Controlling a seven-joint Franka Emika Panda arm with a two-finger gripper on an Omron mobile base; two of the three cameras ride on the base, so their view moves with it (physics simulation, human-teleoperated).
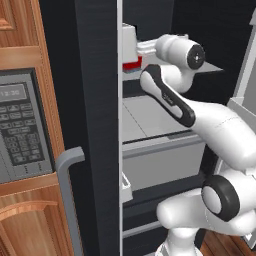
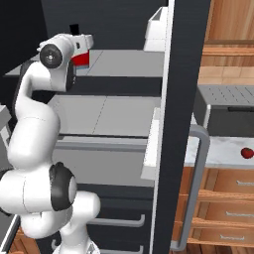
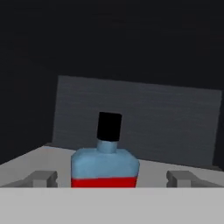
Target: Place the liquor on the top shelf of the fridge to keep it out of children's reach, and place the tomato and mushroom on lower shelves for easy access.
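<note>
The liquor [image 3: 105, 162] stands upright on the top shelf [image 2: 124, 63] of the fridge [image 1: 97, 100], black cap up, toward the shelf's left end in the right base view and set in from its front edge. The gripper [image 3: 112, 178] has its jaws spread wide, one fingertip well out on each side of the bottle with clear gaps, so it grips nothing; the bottle rests on its own weight.

This step looks like the release after placing. To finish it well, the hand should draw straight back along its own line, level, keeping the fingers wide until both tips are past the bottle's shoulders; any sideways swing or drop would nudge the bottle toward the shelf's front edge.

Behind the bottle the dark back wall of the fridge is a good way off, so there is depth to spare. The shelf runs bare to the right of the bottle. Below it the lower shelves [image 1: 150, 117] lie broad and bare, with a raised front lip, ready for the other two items. The open door stands just beside the arm, so the elbow has limited room when retracting. The tomato [image 2: 246, 153] sits outside on the counter, at its right end.
</note>
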